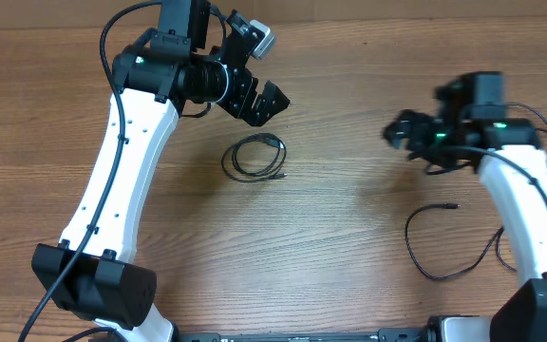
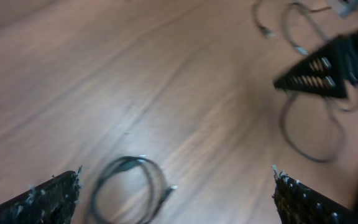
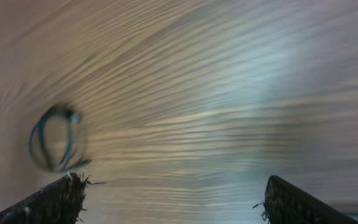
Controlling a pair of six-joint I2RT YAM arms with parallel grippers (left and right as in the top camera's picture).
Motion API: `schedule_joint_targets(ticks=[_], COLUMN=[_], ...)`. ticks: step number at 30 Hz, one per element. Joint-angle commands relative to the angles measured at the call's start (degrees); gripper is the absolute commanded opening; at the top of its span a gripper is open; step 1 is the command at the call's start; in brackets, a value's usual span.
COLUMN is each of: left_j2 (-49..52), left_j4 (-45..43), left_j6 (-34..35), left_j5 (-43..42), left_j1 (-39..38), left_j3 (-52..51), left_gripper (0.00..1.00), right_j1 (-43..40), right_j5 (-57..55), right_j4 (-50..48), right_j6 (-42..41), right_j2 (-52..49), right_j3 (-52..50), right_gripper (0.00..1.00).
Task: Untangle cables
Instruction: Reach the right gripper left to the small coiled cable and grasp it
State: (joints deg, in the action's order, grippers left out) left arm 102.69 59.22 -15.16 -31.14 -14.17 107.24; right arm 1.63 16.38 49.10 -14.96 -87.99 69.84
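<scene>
One cable [image 1: 254, 158] lies as a small coil on the wooden table, left of centre. My left gripper [image 1: 272, 101] hangs open high above and behind it. In the left wrist view the coiled cable [image 2: 131, 187] sits between the wide-apart fingers [image 2: 50, 199] of the left gripper [image 2: 176, 200], untouched. A second cable [image 1: 432, 255] lies in a loose open loop at the right, its plug [image 1: 452, 205] pointing right. My right gripper [image 1: 396, 131] is open above bare wood, up and left of that loop. In the blurred right wrist view the right gripper [image 3: 173, 199] holds nothing and the coiled cable [image 3: 55, 138] lies ahead of it at the left.
The left arm [image 1: 122, 161] stretches from the front left corner to the back of the table. The right arm [image 1: 530, 209] rises along the right edge, beside the loose cable. The right gripper's finger [image 2: 325, 68] shows in the left wrist view, above the loose cable [image 2: 284, 124].
</scene>
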Motion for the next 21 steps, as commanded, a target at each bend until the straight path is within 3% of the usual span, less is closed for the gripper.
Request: schedule_joint_targets(ticks=[1, 4, 11, 17, 21], left_j2=[0.8, 0.8, 0.8, 0.8, 0.8], left_j4=[-0.5, -0.9, 0.3, 2.1, 2.3], left_j6=[1.2, 7.7, 12.7, 11.9, 12.0], left_j5=[13.8, 21.1, 20.7, 20.2, 20.2], left_j1=[0.7, 2.2, 7.1, 7.8, 7.8], left_j3=[0.5, 0.5, 0.5, 0.5, 0.5], left_gripper=[1.0, 1.0, 1.0, 1.0, 1.0], right_j1=[5.4, 10.5, 19.7, 24.4, 26.5], right_j5=[0.5, 0.7, 1.5, 2.3, -3.0], right_j4=[-1.6, -4.3, -14.7, -22.9, -25.5], right_j6=[-0.9, -2.2, -6.6, -7.8, -7.8], right_j2=[-2.1, -4.3, -12.4, -18.9, -21.3], right_j3=[0.3, 0.3, 0.3, 0.3, 0.3], right_gripper=[0.91, 0.91, 0.91, 0.84, 0.82])
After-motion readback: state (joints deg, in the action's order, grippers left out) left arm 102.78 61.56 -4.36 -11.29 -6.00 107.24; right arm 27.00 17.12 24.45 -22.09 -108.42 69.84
